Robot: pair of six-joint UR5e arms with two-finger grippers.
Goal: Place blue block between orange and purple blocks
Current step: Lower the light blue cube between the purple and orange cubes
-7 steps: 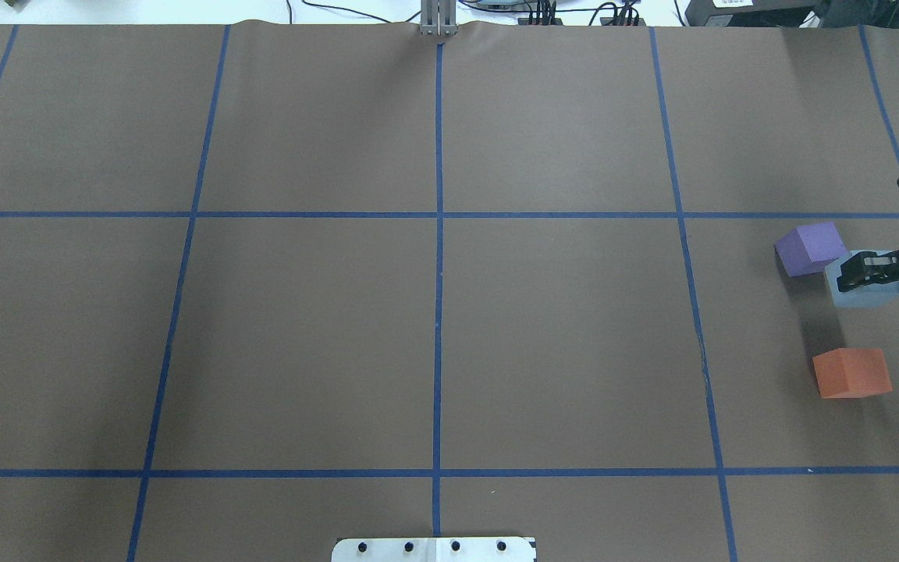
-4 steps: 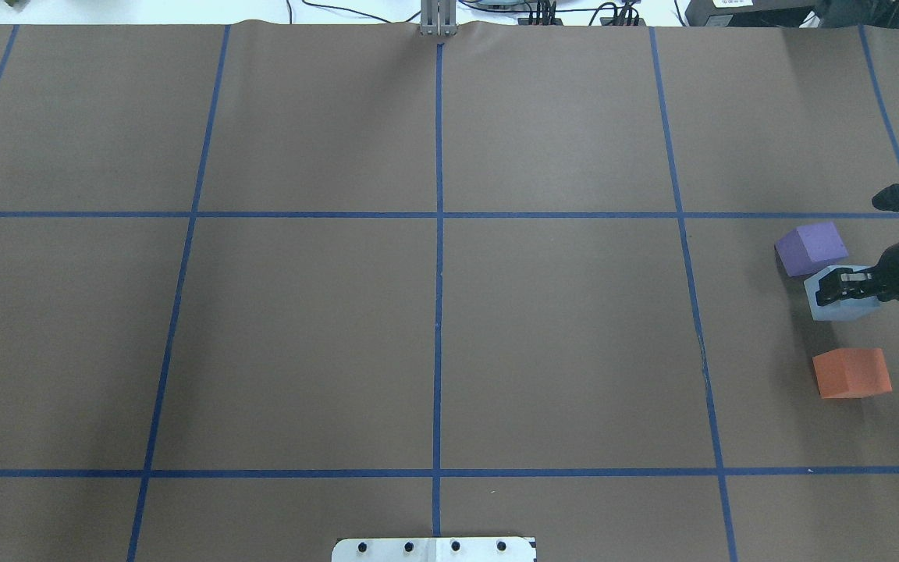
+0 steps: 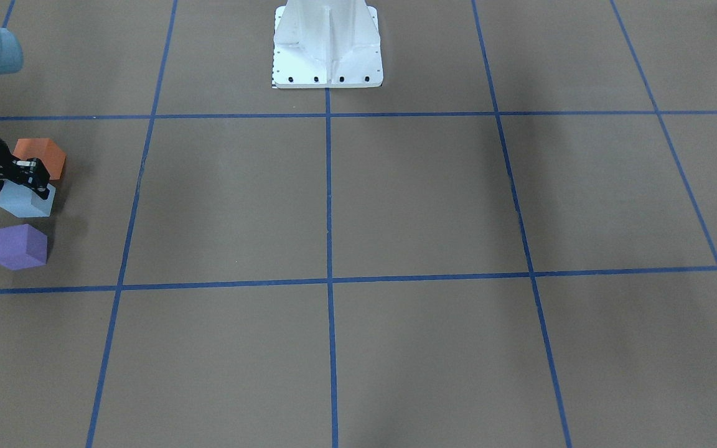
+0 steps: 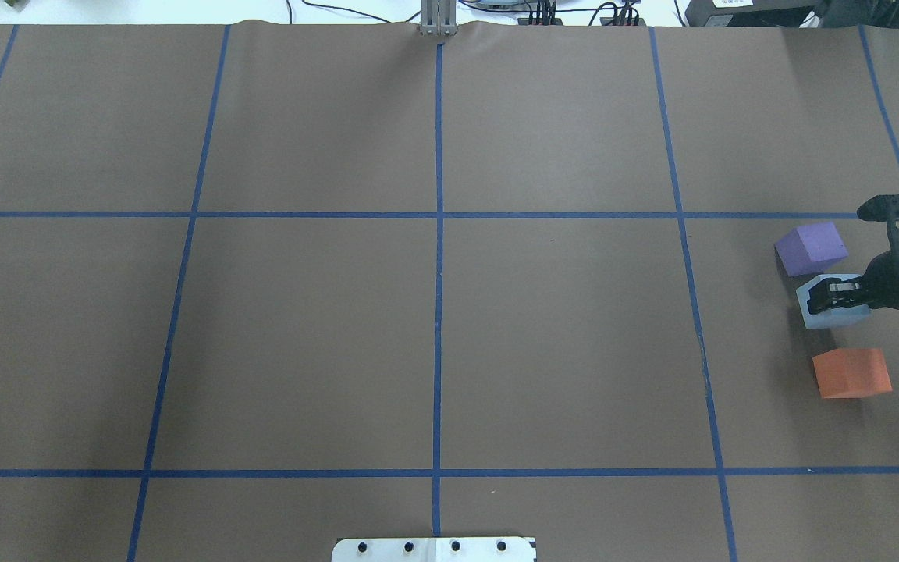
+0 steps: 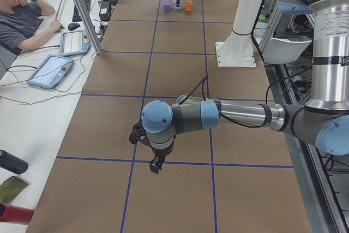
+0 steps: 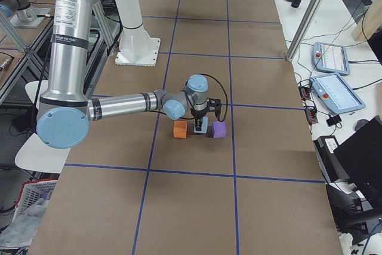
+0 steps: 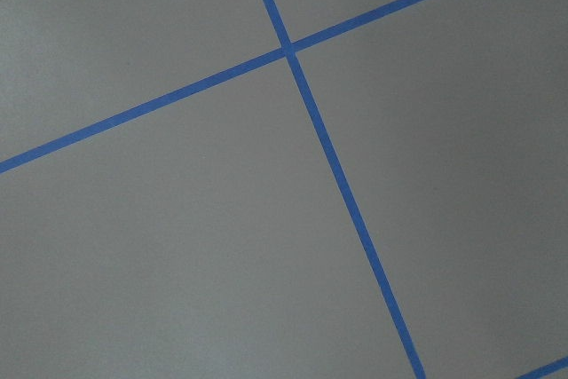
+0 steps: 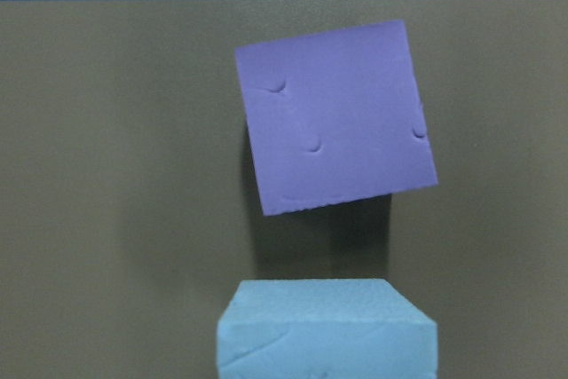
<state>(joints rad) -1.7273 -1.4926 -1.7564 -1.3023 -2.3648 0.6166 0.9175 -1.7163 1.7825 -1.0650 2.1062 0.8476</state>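
My right gripper (image 4: 836,295) is shut on the light blue block (image 4: 826,314) and holds it low over the table at the far right. The block is between the purple block (image 4: 811,248) and the orange block (image 4: 851,373), closer to the purple one. The front view shows the same row: orange (image 3: 46,155), blue (image 3: 22,203), purple (image 3: 18,247). In the right wrist view the purple block (image 8: 335,117) lies just beyond the blue block (image 8: 326,330). My left gripper (image 5: 156,163) hangs over bare table far from the blocks; I cannot tell if it is open.
The brown table cover (image 4: 434,328) has a grid of blue tape lines (image 4: 438,234). The robot's white base plate (image 3: 327,43) stands at the table's middle edge. An operator (image 5: 22,15) sits beside the table with tablets.
My right gripper has lowered the blue block a little in the gap between purple and orange.
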